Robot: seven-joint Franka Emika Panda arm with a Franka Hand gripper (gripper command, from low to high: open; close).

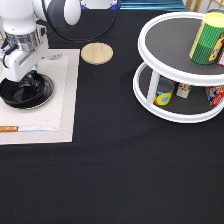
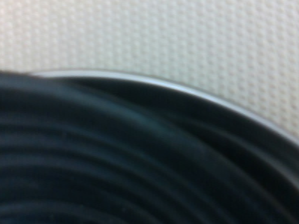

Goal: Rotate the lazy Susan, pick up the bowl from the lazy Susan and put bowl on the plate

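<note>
At the exterior view's left, on a pale placemat, the bowl sits low and level, and directly above its upper rim stands the gripper, so the bowl lies straight under the hand, not to one side of it. I judge that the bowl rests on the plate, because the wrist view shows a thin silver rim curving just outside the black ridged wall of the bowl, with the dotted mat beyond it; in the exterior view the plate is almost fully covered by the bowl and I cannot make it out for sure. The bowl is round, so it has no long axis, and only its rim offers a place for holding. Whether the fingers are apart or together I cannot tell: the white body of the hand and the dark bowl hide them. Well apart, at the exterior view's right, the lazy Susan carries a striped green and yellow can on its upper tier and some small tins on the lower one, and no bowl is on it. Between them a light-wood coaster lies on the black table. A knife lies on the mat near the exterior view's bottom edge of it, partly cut off at the left.
</note>
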